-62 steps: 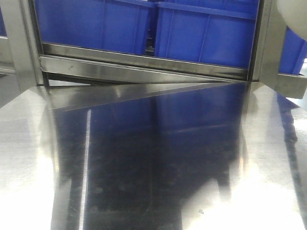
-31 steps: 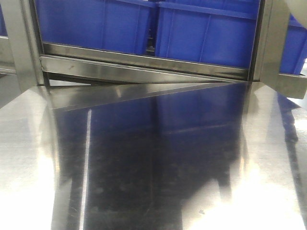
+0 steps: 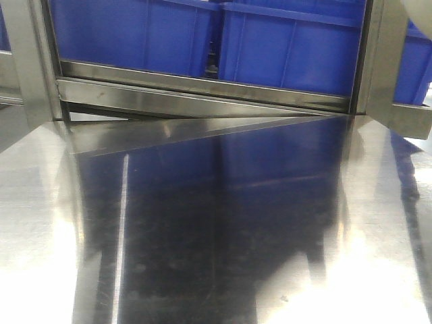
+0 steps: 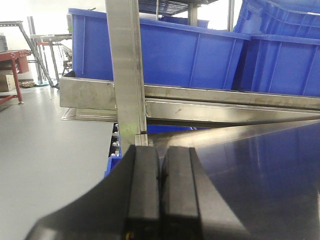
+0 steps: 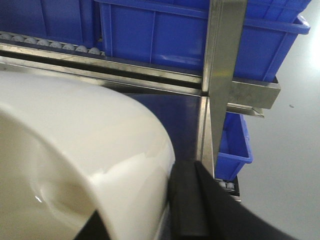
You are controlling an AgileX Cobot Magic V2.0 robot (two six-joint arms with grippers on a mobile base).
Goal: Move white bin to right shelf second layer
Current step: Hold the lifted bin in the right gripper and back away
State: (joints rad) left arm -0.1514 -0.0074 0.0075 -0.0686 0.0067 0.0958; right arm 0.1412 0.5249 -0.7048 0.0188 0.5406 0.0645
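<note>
The white bin point(image 5: 85, 150) fills the lower left of the right wrist view, a smooth cream tub held above the steel tabletop point(image 5: 185, 107). My right gripper point(image 5: 142, 220) is shut on the bin's wall, with one black finger point(image 5: 187, 205) outside and the other inside. A rack level with white rollers point(image 5: 45, 44) runs behind the bin and carries blue crates; I cannot tell if it is the right shelf second layer. In the front view only a pale sliver of the bin point(image 3: 413, 8) shows at the top right. My left gripper point(image 4: 160, 190) is shut and empty by the tabletop's left edge.
Blue crates point(image 3: 202, 37) stand in a row on the rack behind the shiny tabletop point(image 3: 216, 223). Steel uprights point(image 4: 125, 70) point(image 5: 222, 75) rise at the rack's corners. A lower blue crate point(image 5: 235, 145) sits under the right end. Grey floor point(image 4: 45, 150) lies to the left.
In the front view the bin's pale corner at the top right has shrunk to a sliver, moving up and out of the frame. The rest looks the same.
</note>
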